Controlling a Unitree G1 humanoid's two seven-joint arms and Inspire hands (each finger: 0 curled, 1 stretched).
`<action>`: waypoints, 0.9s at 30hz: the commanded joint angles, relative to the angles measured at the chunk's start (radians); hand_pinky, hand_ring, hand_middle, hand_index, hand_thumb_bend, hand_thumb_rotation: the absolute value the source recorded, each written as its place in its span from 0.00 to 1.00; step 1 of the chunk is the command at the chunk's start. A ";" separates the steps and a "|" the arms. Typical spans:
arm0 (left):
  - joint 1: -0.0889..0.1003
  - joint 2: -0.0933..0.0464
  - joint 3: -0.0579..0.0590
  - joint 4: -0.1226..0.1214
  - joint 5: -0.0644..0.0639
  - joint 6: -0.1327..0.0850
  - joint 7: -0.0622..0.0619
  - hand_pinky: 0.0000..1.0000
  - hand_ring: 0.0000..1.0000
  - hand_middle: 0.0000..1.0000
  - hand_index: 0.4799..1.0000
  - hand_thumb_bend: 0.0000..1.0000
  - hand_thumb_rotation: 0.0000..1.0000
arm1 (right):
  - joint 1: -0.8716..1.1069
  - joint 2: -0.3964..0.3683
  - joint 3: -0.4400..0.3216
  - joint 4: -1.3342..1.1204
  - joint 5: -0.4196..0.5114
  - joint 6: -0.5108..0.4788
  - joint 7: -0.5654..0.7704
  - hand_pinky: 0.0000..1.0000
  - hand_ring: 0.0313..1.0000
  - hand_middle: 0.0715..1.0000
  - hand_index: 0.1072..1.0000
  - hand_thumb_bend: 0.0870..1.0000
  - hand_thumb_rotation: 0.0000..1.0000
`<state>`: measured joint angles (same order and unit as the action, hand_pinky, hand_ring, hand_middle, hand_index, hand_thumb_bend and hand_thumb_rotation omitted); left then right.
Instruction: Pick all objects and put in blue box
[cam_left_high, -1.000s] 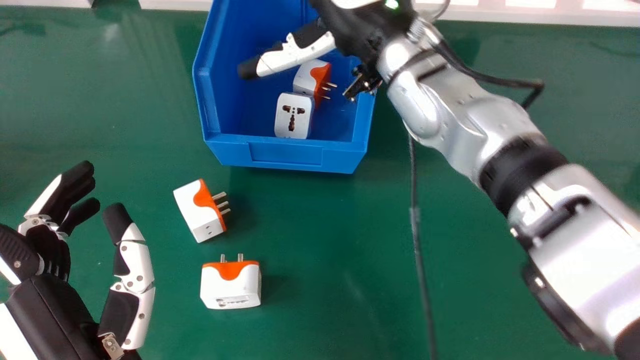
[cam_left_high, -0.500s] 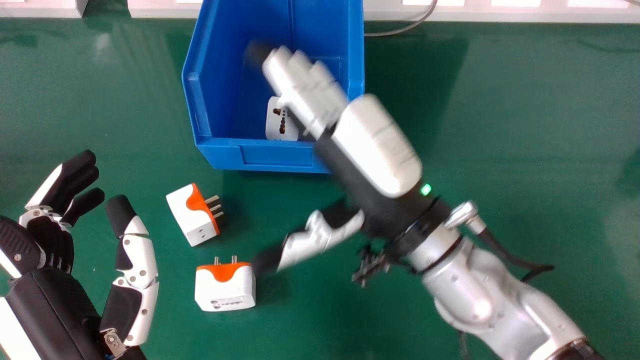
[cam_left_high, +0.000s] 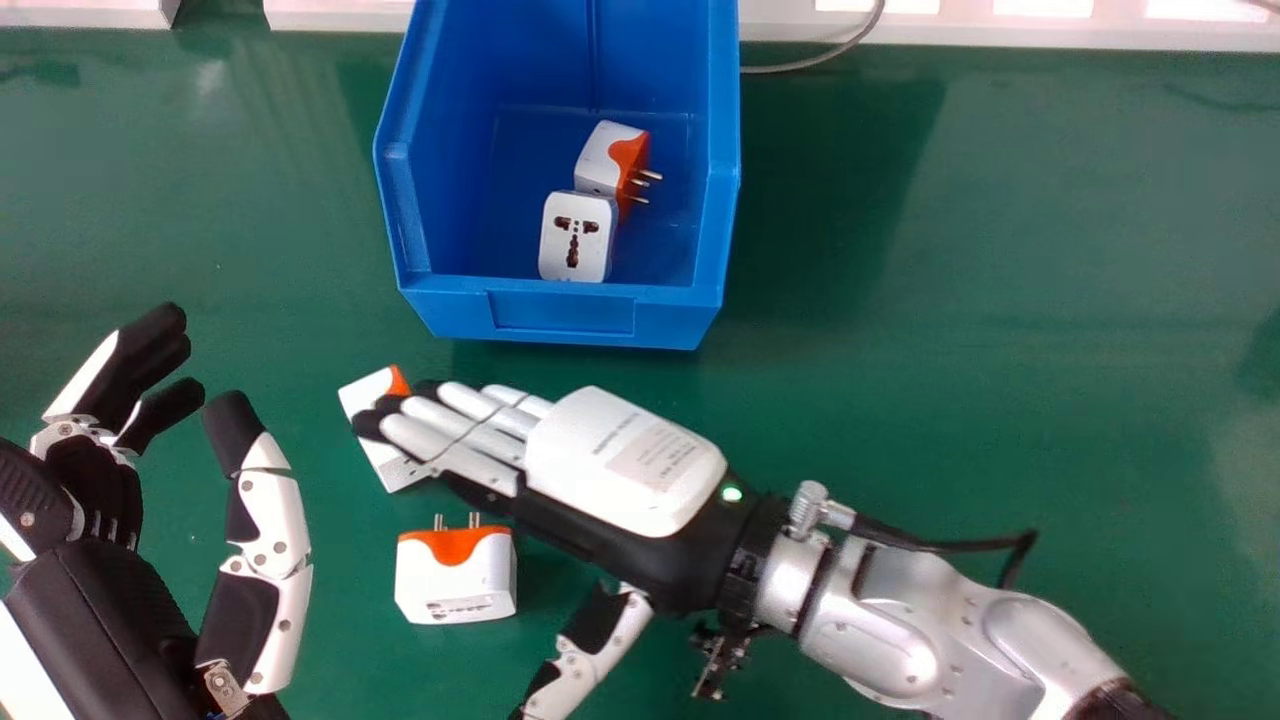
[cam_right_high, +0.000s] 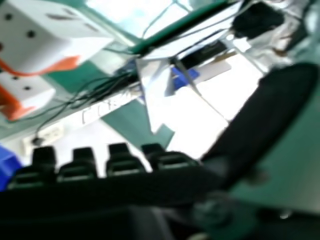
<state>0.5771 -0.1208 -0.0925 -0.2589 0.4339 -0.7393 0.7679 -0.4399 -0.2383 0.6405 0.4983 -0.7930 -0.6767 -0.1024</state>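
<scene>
In the head view, the smooth blue box (cam_left_high: 565, 312) holds 2 plugs (cam_left_high: 577, 235), 1 showing dark slots, 1 metal pins. Nearer than the box, on the glossy green table (cam_left_high: 1000, 300), lie 2 white-and-orange blocky plugs (cam_left_high: 455, 580); the released right hand (cam_left_high: 625, 460) partly covers 1 with straight fingers. Left of the box, nearer too, is the relaxed left hand (cam_left_high: 270, 530).

In the right hand view, 2 plugs have round holes.

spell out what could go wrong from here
The right robot hand has its fingers over the far plug, so it might shove that plug away instead of gripping it. The near plug sits close by, on the thumb's side, so closing could knock it or snag its pins.
</scene>
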 joint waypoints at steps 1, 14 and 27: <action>0.028 -0.077 0.004 -0.022 0.024 -0.010 0.011 0.65 0.71 0.71 0.47 0.26 0.00 | -0.047 0.015 0.003 0.013 -0.006 -0.021 -0.020 0.95 1.00 1.00 1.00 1.00 0.55; 0.010 -0.072 0.000 -0.014 -0.003 -0.015 0.000 0.66 0.73 0.72 0.48 0.24 0.00 | -0.225 0.075 0.062 0.229 -0.094 -0.070 -0.079 0.86 0.96 0.98 1.00 1.00 0.51; 0.013 -0.075 -0.001 -0.022 0.003 -0.023 0.003 0.66 0.72 0.72 0.48 0.25 0.00 | -0.310 0.122 0.142 0.342 -0.135 -0.041 -0.025 0.70 0.84 0.86 0.90 1.00 0.41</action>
<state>0.5764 -0.1208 -0.0930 -0.2582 0.4291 -0.7456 0.7662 -0.7271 -0.1285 0.7765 0.8451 -0.9257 -0.7149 -0.1351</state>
